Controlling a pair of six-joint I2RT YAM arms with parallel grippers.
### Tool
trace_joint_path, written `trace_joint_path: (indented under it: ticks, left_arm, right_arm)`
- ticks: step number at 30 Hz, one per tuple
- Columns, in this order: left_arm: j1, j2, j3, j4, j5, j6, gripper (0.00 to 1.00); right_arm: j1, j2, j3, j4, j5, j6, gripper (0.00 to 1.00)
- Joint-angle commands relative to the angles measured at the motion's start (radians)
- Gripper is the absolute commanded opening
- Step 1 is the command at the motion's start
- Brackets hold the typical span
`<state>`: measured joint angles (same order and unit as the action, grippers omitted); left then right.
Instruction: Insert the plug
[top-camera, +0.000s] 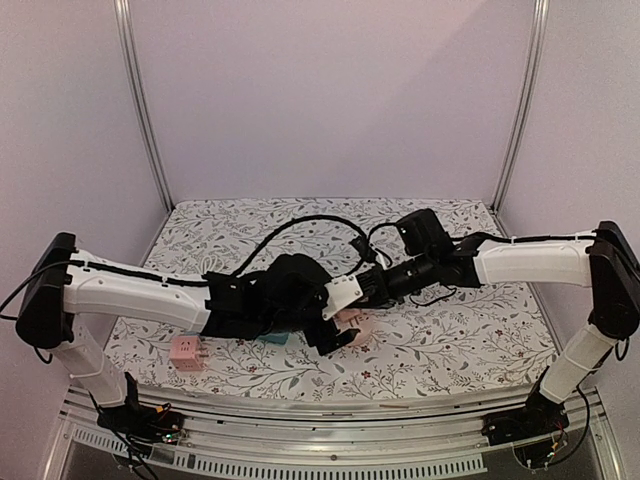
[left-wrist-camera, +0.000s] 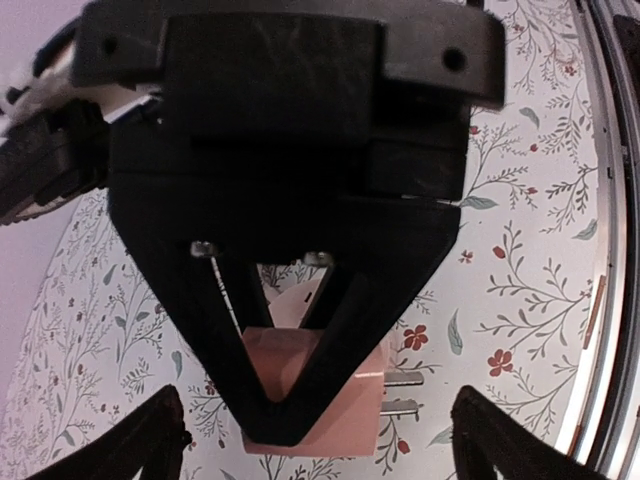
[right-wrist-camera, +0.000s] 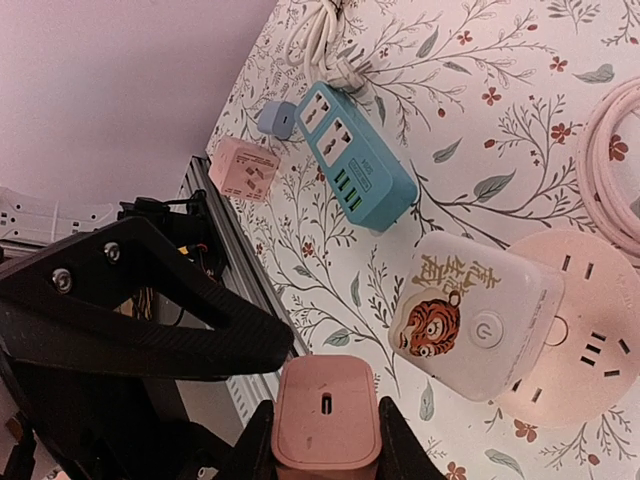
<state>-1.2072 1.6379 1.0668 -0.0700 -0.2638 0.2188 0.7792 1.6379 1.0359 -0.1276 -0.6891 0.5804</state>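
Note:
My right gripper is shut on a pink plug, whose end face with a small slot looks at the right wrist camera. In the left wrist view the same pink plug hangs above the table with its two metal prongs pointing right. My left gripper stands open around it, one finger on each side and apart from it. Both grippers meet mid-table in the top view, the right gripper against the left gripper. A teal power strip lies beyond.
A white adapter with a tiger picture sits on a round pink socket block with a pink cable. A pink cube adapter and a small grey-blue adapter lie near the table's front rail. A white cord lies farther off.

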Motion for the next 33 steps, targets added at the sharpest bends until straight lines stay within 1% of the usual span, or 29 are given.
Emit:
trace_joint_path:
  ticks: [1,4,8,10,12,16,21,25,33]
  left_arm:
    - [-0.018,-0.035,-0.048,0.099,-0.029,-0.022,0.99]
    - [-0.018,-0.052,-0.079,0.141,-0.059,-0.039,0.99]
    - [-0.018,-0.059,-0.111,0.23,-0.143,-0.098,0.99]
    - [-0.018,-0.056,-0.118,0.269,-0.187,-0.142,0.99]
    - [-0.017,-0.052,-0.125,0.311,-0.215,-0.186,0.99]
    - [-0.017,-0.043,-0.144,0.415,-0.25,-0.272,0.99]
    - [-0.017,-0.029,-0.175,0.532,-0.263,-0.315,0.99]
    - [-0.016,-0.003,-0.153,0.569,-0.271,-0.311,0.99]
    - [-0.015,0.029,-0.122,0.648,-0.272,-0.301,0.96]
  right_arm:
    - [0.008,-0.06,0.006,-0.011,0.094,-0.02,0.0]
    - [0.008,-0.098,0.006,-0.023,0.181,-0.025,0.0]
    - [0.008,-0.146,-0.001,-0.013,0.345,0.004,0.0]
    - [0.007,-0.163,-0.008,0.011,0.421,0.031,0.0]
    - [0.006,-0.179,-0.028,0.068,0.466,0.064,0.0]
    - [0.007,-0.212,-0.072,0.225,0.49,0.137,0.0]
    - [0.008,-0.242,-0.106,0.328,0.514,0.207,0.0]
    - [0.007,-0.255,-0.115,0.365,0.524,0.238,0.0]
    - [0.009,-0.263,-0.125,0.419,0.521,0.287,0.0]
